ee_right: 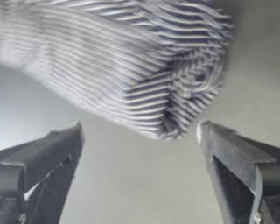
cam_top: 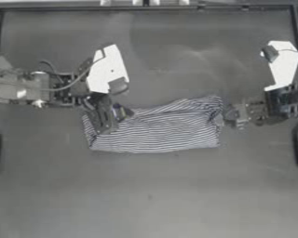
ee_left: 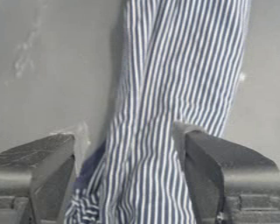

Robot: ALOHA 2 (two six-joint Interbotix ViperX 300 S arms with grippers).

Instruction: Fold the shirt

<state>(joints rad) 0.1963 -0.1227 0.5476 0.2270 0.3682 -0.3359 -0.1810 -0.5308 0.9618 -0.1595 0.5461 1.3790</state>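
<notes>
The shirt (cam_top: 161, 130) lies in the middle of the table, folded into a wide striped band with a bunched, rumpled right end. My left gripper (cam_top: 104, 122) is over the band's left end. In the left wrist view it (ee_left: 127, 135) is open, with the striped cloth (ee_left: 183, 65) running between its jaws. My right gripper (cam_top: 233, 114) sits just off the band's right end. The right wrist view shows it (ee_right: 141, 129) open and holding nothing, with the crumpled shirt end (ee_right: 119, 52) a little ahead of the fingertips.
The dark table (cam_top: 145, 195) has a raised rim (cam_top: 145, 7) along its far edge. White parts of the left arm (cam_top: 104, 69) and the right arm (cam_top: 282, 60) hang over the table behind the shirt. Dark shapes sit at both side edges.
</notes>
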